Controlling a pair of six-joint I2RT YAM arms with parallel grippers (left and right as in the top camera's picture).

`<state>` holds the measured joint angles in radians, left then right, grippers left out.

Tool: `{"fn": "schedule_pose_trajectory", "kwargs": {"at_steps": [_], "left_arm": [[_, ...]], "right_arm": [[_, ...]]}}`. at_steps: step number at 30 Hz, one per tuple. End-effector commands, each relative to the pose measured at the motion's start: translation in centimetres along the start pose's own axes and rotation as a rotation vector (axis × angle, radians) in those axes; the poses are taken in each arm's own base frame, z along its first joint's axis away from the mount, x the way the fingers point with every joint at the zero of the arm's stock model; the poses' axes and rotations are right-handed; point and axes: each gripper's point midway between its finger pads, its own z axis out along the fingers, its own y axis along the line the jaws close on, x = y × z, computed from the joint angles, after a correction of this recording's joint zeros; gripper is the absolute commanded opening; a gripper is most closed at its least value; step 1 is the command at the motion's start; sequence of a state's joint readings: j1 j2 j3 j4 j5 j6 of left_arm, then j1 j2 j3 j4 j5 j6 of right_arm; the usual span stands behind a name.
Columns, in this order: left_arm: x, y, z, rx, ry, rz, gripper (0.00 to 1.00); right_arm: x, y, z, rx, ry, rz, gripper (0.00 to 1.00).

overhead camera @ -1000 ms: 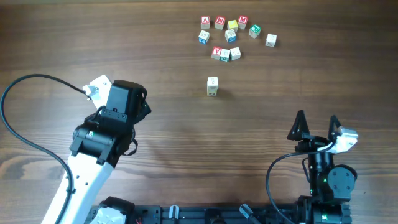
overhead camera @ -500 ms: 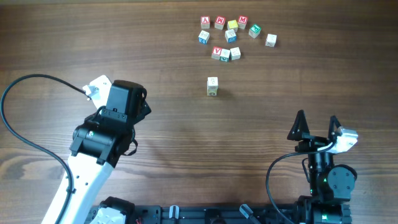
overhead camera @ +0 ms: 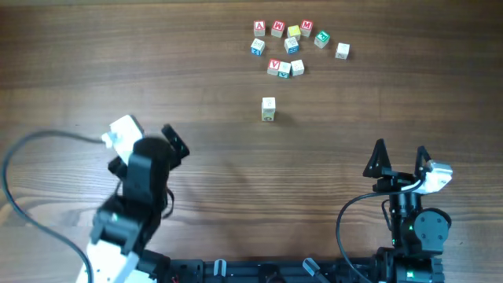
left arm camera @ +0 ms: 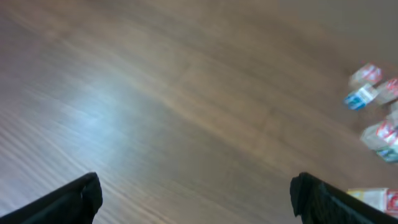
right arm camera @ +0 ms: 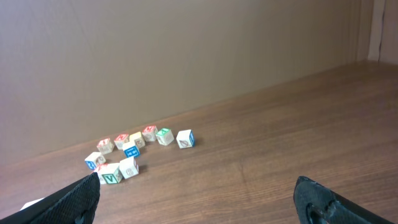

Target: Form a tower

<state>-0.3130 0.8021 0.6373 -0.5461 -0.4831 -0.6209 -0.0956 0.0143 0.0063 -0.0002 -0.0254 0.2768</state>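
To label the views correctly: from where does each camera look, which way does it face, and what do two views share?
Overhead: above the table, facing straight down; left arm and right arm at the bottom edge, tower and cubes beyond.
Left wrist: on the left arm, tilted down over the table; open left end effector at the bottom.
Right wrist: on the right arm, facing level toward the wall; open right end effector at the bottom.
Shared: all three show the cubes.
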Motion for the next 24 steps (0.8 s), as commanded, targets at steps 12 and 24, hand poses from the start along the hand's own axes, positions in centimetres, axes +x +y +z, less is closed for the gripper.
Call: {"fn": "schedule_pose_trajectory", "kwargs": {"at_steps": [12,24], "left_arm": [[3.9,5.9,2.6,0.152,-0.308,-0.252,1.00],[1.5,6.0,0.5,0.183,-0.459,-0.183,1.00]], "right_arm": [[-0.3,-0.1,-0.1,0.002,-0.012,0.014,1.00],[-0.3,-0.1,-0.1,0.002,-0.012,0.014,1.00]]}}
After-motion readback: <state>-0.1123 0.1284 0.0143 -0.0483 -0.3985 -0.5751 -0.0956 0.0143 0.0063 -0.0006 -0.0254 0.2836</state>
